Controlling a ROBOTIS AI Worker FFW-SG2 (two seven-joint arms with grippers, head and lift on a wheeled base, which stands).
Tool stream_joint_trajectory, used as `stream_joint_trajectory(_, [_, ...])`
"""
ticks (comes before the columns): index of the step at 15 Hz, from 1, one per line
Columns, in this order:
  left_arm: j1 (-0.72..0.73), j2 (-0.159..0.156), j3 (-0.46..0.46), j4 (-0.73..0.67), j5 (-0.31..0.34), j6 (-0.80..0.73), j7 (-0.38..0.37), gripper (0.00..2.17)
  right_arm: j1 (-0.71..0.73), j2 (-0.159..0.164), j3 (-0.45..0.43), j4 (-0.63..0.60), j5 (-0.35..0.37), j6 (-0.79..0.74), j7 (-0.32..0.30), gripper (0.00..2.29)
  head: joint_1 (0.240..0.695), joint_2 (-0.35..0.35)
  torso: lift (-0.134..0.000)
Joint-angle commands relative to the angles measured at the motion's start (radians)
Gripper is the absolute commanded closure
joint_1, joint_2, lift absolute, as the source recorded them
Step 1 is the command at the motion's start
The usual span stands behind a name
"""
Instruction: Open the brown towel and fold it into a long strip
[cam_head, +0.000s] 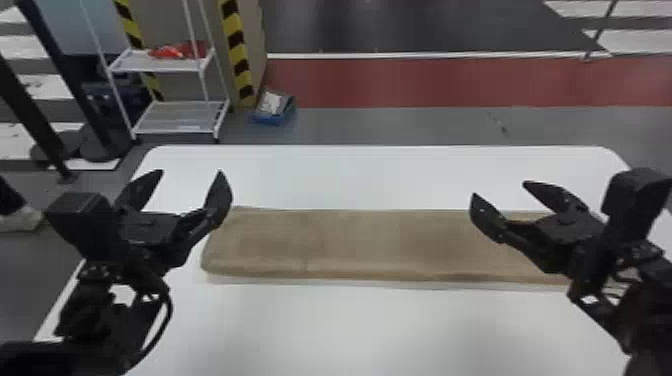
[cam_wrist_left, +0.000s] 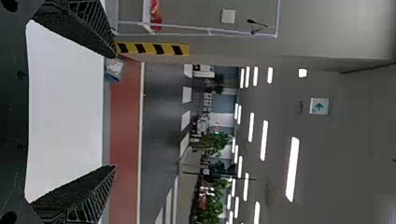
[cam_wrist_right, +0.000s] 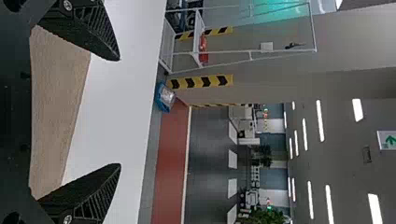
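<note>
The brown towel (cam_head: 350, 245) is lying as a long strip, so folding is probably finishing; the left gripper (cam_head: 190, 172) and right gripper (cam_head: 499, 189) are hanging spread, apparently needing only to retreat.

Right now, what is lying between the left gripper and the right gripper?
In the head view, the brown towel lies between the left gripper and right gripper, on the white table.

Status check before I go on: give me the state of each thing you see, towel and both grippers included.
Brown towel: folded into a long strip, lying flat.
Left gripper: fingers open, nothing between them.
Right gripper: fingers open, nothing between them.
White table: bearing the towel.
White shelf rack: upright, red items on its upper shelf.
</note>
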Motion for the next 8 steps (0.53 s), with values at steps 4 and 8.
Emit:
stream_joint_trajectory(4, [0.032,-0.017,-0.087,0.044,-0.062,-0.161,0.026,0.02,0.095,0.002,0.106,0.000,0.033,-0.172,-0.047,0.07,0.695,0.053,-0.123])
stream_joint_trajectory(8, [0.038,-0.020,-0.084,0.078,-0.062,-0.210,0.026,0.03,0.167,0.002,0.083,0.000,-0.012,-0.277,-0.094,0.08,0.695,0.059,-0.123])
